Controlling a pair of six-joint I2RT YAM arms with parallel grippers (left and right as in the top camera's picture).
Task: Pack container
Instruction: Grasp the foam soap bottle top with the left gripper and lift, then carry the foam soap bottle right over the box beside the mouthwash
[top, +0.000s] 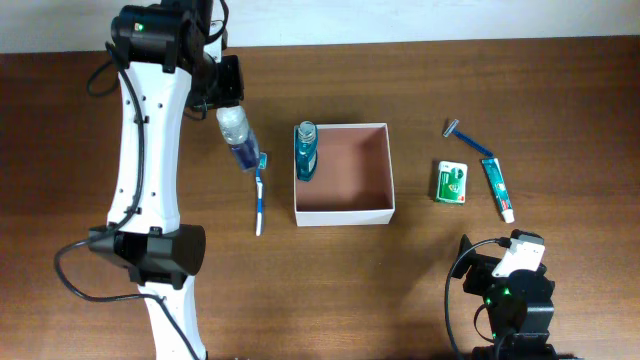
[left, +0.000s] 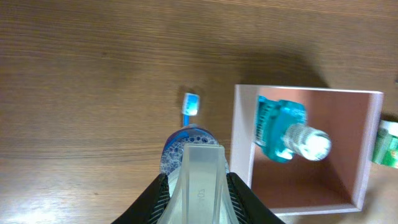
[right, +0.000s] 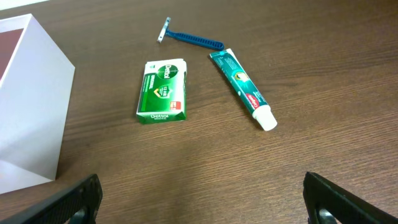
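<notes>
Dark wooden table (top: 80, 130), pale strip (top: 400, 20) at 12 o'clock. The left gripper (left: 199, 196) clamps a blue-liquid bottle (top: 241, 150) at 9 o'clock from the central container (top: 345, 216); the right gripper (right: 205, 208) gapes wide, empty. Only the right wrist view shows Dettol lettering on the soap packet (right: 161, 90).

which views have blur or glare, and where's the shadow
Left wrist: blue bottle between the jaws looks soft, the cap of the teal bottle glares white, shadow above the container. Right wrist: green packet and toothpaste sharp, jaws blurred. Overhead: even light, little glare.
</notes>
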